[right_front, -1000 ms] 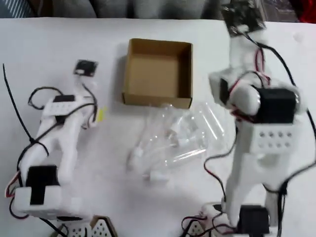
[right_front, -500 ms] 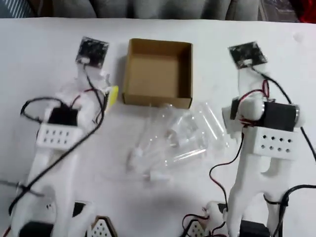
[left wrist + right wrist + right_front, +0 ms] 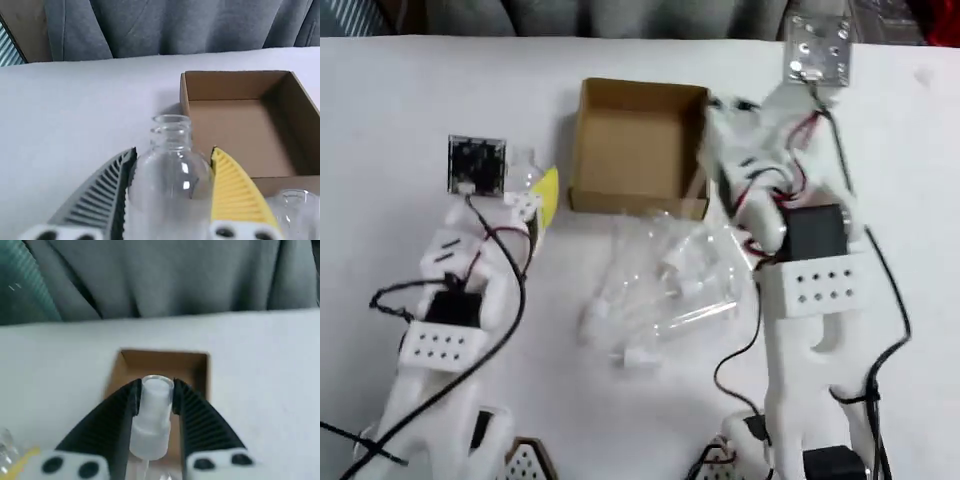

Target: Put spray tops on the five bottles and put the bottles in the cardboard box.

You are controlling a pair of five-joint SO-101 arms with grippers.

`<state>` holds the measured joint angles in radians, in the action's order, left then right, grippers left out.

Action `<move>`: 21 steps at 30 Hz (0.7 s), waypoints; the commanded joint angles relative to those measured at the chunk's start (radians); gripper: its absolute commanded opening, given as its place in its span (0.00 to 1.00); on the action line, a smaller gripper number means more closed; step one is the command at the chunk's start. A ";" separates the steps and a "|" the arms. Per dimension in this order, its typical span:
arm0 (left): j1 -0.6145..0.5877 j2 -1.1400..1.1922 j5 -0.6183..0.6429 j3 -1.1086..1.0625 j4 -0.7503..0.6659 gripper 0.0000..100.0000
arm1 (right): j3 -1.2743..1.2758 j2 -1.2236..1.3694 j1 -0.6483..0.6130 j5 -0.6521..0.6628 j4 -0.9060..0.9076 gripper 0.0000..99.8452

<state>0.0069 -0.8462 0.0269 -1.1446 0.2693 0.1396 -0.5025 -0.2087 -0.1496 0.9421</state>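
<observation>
My left gripper (image 3: 172,170) is shut on a clear bottle (image 3: 170,185) with a bare neck, held just left of the cardboard box (image 3: 240,120). From above, that bottle (image 3: 523,172) sits beside the yellow finger (image 3: 547,195). My right gripper (image 3: 155,390) is shut on a white spray top (image 3: 152,415), held over the right side of the cardboard box (image 3: 638,145). In the high view the right gripper (image 3: 720,125) hangs by the box's right wall. Several clear bottles and loose spray tops (image 3: 670,285) lie piled in front of the box.
The box is open and holds nothing. A loose white part (image 3: 640,357) lies at the near edge of the pile. Grey curtain (image 3: 165,25) runs behind the table's far edge. Bare white tabletop (image 3: 440,80) spreads to the far left.
The left arm drew back toward the near side with its bottle. The right arm swung left and forward, bringing the spray top over the box's right side.
</observation>
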 commanded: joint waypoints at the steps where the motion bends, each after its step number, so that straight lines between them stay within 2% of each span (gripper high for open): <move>1: 0.010 -0.116 0.011 -0.078 -0.163 0.02 | -0.009 -0.036 -0.130 -0.023 -0.294 0.02; 6: 0.035 -0.240 0.012 -0.155 -0.195 0.02 | -0.014 -0.036 -0.232 -0.021 -0.602 0.02; 12: 0.174 -0.378 0.008 -0.242 -0.195 0.02 | -0.015 -0.028 -0.361 -0.018 -0.863 0.02; 17: 0.191 -0.496 0.006 -0.282 -0.195 0.02 | -0.020 -0.090 -0.441 0.163 -0.839 0.02; 21: 0.196 -0.578 0.006 -0.325 -0.195 0.02 | -0.018 -0.217 -0.446 0.183 -0.656 0.02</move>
<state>0.1803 -1.3341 0.0269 -1.4530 0.1036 0.1412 -0.5884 -0.6444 0.0008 0.1442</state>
